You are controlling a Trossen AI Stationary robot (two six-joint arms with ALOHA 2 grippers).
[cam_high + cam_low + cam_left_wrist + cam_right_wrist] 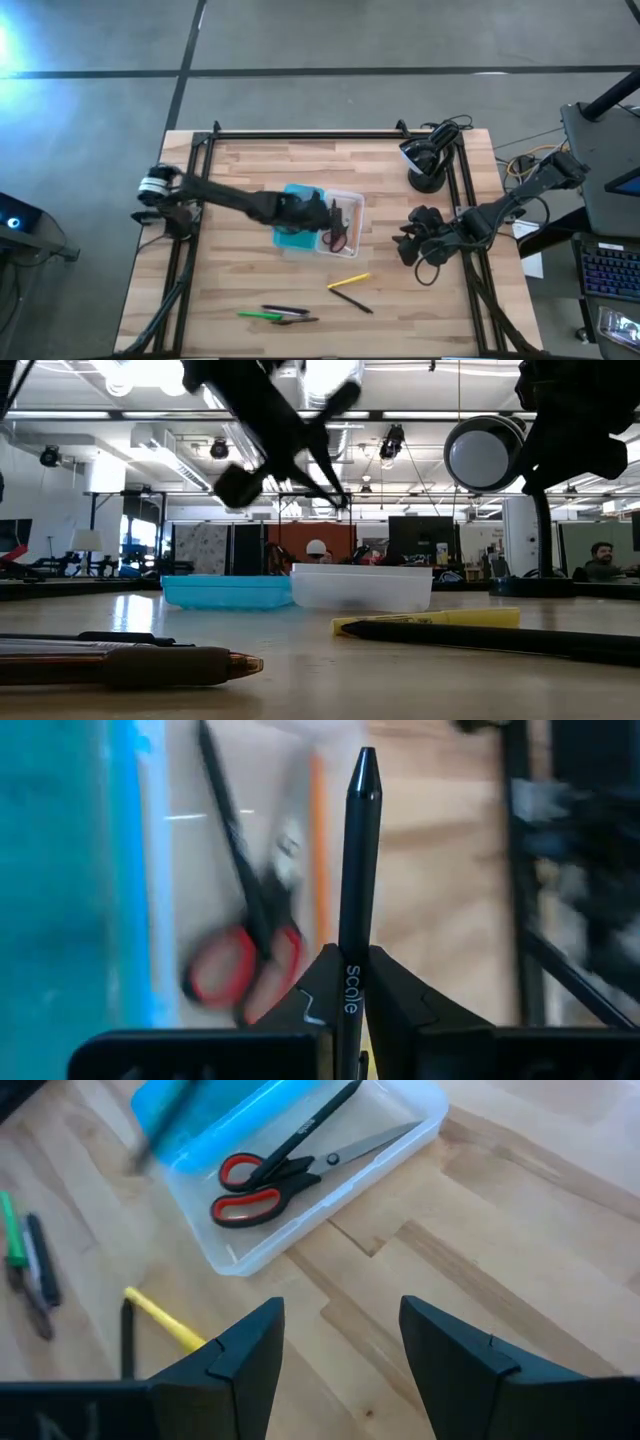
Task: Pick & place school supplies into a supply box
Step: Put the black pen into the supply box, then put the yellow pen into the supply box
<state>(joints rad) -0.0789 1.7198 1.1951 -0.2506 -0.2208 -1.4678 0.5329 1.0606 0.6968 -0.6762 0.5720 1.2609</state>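
Note:
The clear supply box (pixel 345 222) stands mid-table with its teal lid (pixel 293 232) beside it on the left. Red-handled scissors (pixel 262 1185) and an orange pencil (pixel 320 840) lie inside the box. My left gripper (pixel 350 955) hovers over the box, shut on a black pen (pixel 360 870). My right gripper (pixel 340 1315) stands open over bare wood to the right of the box, with nothing between its fingers. A yellow pen (pixel 348 281), a black pen (pixel 352 300), a green pen (pixel 258 314) and two dark ones (pixel 292 316) lie flat near the table's near edge. My left gripper pinches the black pen's barrel (pixel 350 1000) between its two fingers. The pen runs along the fingers and sticks out well past their tips. The fingers slant downward from the table's left side. The pen is lifted clear above the box, its tip (pixel 343 500) pointing down at it.
A black stand with a round white-faced head (pixel 425 160) sits at the far right corner. Black frame rails (pixel 300 135) run along the table's far, left and right sides. Bare wood lies between the box and the loose pens.

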